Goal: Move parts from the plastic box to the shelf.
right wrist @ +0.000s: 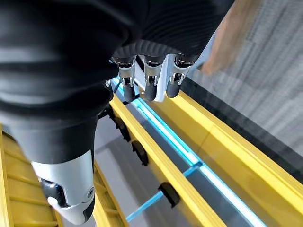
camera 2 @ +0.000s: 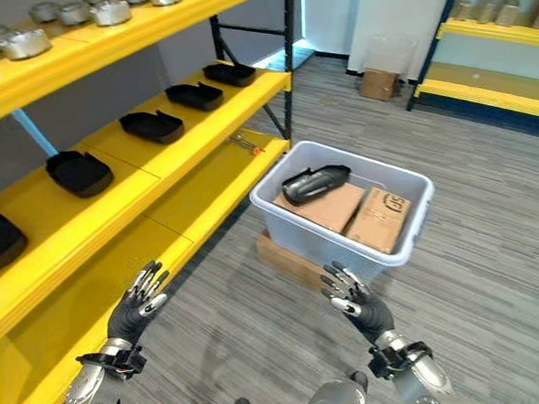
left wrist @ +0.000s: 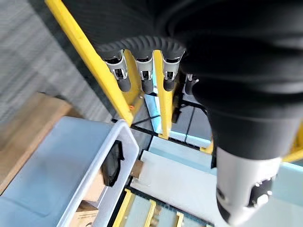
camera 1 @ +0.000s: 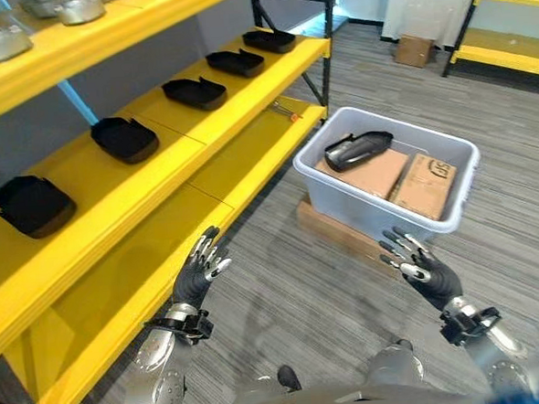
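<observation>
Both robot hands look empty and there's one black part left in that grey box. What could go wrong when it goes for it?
The black part lies tilted on cardboard boxes in the plastic box, so it may slide when touched. The box's tall wall stands between the part and the open right robot hand, which might catch on it. The open left robot hand hangs near the yellow shelf edge and could bump it.

A glossy black part [camera 1: 358,147] lies on matt cardboard [camera 1: 370,172] in the smooth pale plastic box [camera 1: 461,186].

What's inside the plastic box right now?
The plastic box holds one black part lying on top of two cardboard boxes. Whatever lies beneath the cardboard is covered and cannot be seen.
</observation>
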Available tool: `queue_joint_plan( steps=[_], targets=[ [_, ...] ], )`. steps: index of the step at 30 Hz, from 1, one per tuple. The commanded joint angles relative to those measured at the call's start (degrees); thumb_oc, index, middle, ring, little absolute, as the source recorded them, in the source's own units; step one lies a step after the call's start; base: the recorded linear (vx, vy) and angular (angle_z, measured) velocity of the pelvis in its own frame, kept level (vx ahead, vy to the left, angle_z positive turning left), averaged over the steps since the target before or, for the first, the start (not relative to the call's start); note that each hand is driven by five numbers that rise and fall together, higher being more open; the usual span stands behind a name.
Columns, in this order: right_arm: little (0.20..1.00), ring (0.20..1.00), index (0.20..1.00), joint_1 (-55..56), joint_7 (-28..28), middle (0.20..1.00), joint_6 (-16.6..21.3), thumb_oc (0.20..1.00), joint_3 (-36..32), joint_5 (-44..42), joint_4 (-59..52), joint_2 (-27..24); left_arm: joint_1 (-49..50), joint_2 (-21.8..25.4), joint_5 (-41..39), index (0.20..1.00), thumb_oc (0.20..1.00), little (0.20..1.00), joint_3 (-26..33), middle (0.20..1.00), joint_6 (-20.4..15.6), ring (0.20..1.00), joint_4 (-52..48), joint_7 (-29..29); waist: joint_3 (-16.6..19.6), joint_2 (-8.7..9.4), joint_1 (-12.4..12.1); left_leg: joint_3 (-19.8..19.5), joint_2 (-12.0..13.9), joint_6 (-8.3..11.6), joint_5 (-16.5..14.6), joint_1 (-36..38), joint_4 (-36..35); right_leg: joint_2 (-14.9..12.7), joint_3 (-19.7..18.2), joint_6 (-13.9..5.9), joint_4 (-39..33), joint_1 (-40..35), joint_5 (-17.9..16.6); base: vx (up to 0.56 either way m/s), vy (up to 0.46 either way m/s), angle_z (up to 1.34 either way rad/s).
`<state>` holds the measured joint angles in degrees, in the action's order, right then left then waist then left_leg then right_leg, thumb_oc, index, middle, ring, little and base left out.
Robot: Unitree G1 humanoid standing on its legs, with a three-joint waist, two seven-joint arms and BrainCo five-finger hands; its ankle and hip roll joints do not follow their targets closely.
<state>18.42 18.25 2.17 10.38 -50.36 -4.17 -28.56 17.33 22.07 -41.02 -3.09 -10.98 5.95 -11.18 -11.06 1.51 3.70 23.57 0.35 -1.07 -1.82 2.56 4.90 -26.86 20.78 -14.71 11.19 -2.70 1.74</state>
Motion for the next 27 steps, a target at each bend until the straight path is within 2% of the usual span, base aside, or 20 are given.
queue_joint_plan(
  steps=[1, 6, 12, 16, 21, 23, 25, 26, 27],
  targets=[
    [1.000, 1.000, 1.000, -0.7, 0.3, 1.000, 2.1, 1.000, -0.7, -1.2, -0.3, -2.1, 4.3, 0.0, -1.9, 1.000, 1.000, 1.000, 2.9, 1.000, -1.3, 1.000, -3.2, -1.2, 4.3, -0.12, 1.2, 1.6, 8.0, 2.43, -4.9, 4.0, 3.1, 6.4, -0.4, 5.12, -4.3, 5.9, -5.0, 0.11, -0.309, -0.17],
    [1.000, 1.000, 1.000, 0.3, 0.3, 1.000, 3.3, 1.000, -3.6, -1.8, -1.0, -3.5, 3.7, -1.3, -2.9, 1.000, 1.000, 1.000, 0.7, 1.000, -1.3, 1.000, -2.6, -1.8, 2.2, -1.40, 3.6, 1.7, 12.3, 5.32, -1.2, 3.7, 0.1, 10.6, -2.7, 6.29, -1.4, 9.4, -1.6, 0.02, -0.236, -0.11],
    [1.000, 1.000, 1.000, -0.4, -0.6, 1.000, 4.8, 1.000, -4.6, -2.4, -0.5, -4.1, 0.4, -1.5, -3.1, 1.000, 1.000, 1.000, -3.2, 1.000, -1.0, 1.000, -2.1, -1.6, 0.5, -2.73, 4.6, 1.6, 14.2, 6.98, 1.2, 2.2, -1.1, 12.0, -2.8, 7.12, 0.4, 11.7, -0.1, 0.01, -0.106, 0.20],
    [1.000, 1.000, 1.000, -1.1, -0.9, 1.000, 5.6, 1.000, -4.7, -2.8, -0.1, -4.0, -0.9, -1.4, -3.6, 1.000, 1.000, 1.000, -4.9, 1.000, -1.0, 1.000, -2.2, -1.5, -0.4, -3.33, 4.9, 1.6, 14.8, 7.56, 1.8, 1.7, -0.7, 12.6, -3.2, 7.63, 1.1, 12.6, 0.5, 0.05, -0.064, 0.10],
    [1.000, 1.000, 1.000, -1.4, -0.2, 1.000, 5.4, 1.000, -3.3, -2.9, -0.2, -4.2, -0.7, -1.4, -3.4, 1.000, 1.000, 1.000, -5.5, 1.000, -1.1, 1.000, -2.4, -1.8, 0.2, -4.05, 4.9, 2.7, 15.7, 8.74, 3.8, 2.9, -2.3, 14.1, -3.7, 8.27, -0.6, 12.0, 0.8, 0.08, -0.055, -0.02],
    [1.000, 1.000, 1.000, -1.8, -0.2, 1.000, 5.5, 1.000, -2.7, -2.9, -0.3, -4.3, -1.4, -1.1, -3.4, 1.000, 1.000, 1.000, -6.0, 1.000, -1.2, 1.000, -2.5, -1.6, 0.6, -4.44, 4.8, 2.3, 16.8, 9.41, 5.8, 3.4, -2.5, 15.2, -3.9, 9.25, 0.6, 11.9, 2.2, 0.13, -0.135, 0.01],
    [1.000, 1.000, 1.000, -2.3, -0.5, 1.000, 5.8, 1.000, -2.7, -2.9, 0.1, -4.4, -2.7, -1.2, -3.5, 1.000, 1.000, 1.000, -6.4, 1.000, -1.3, 1.000, -2.2, -1.1, 0.5, -4.28, 4.9, 1.2, 18.7, 9.88, 6.9, 2.9, 0.3, 16.8, -4.7, 11.16, 3.2, 12.1, 4.8, 0.12, -0.270, -0.01],
    [1.000, 1.000, 1.000, -2.8, -1.2, 1.000, 6.4, 1.000, -2.6, -3.1, 0.3, -4.4, -3.2, -1.4, -4.2, 1.000, 1.000, 1.000, -6.5, 1.000, -1.5, 1.000, -2.6, -0.6, -0.5, -3.03, 3.8, -2.4, 20.1, 9.18, 9.3, 0.0, 8.5, 19.1, -6.3, 13.48, 3.0, 11.2, 6.1, 0.08, -0.301, -0.06],
    [1.000, 1.000, 1.000, -3.0, -1.3, 1.000, 6.5, 1.000, -2.6, -3.1, 0.4, -4.3, -3.3, -1.3, -4.2, 1.000, 1.000, 1.000, -6.5, 1.000, -1.5, 1.000, -2.6, -0.6, -0.6, -3.21, 3.9, -3.0, 20.7, 9.53, 8.9, -0.8, 9.6, 19.5, -6.0, 13.79, 3.1, 11.3, 6.3, 0.06, -0.358, -0.11]
  ],
)
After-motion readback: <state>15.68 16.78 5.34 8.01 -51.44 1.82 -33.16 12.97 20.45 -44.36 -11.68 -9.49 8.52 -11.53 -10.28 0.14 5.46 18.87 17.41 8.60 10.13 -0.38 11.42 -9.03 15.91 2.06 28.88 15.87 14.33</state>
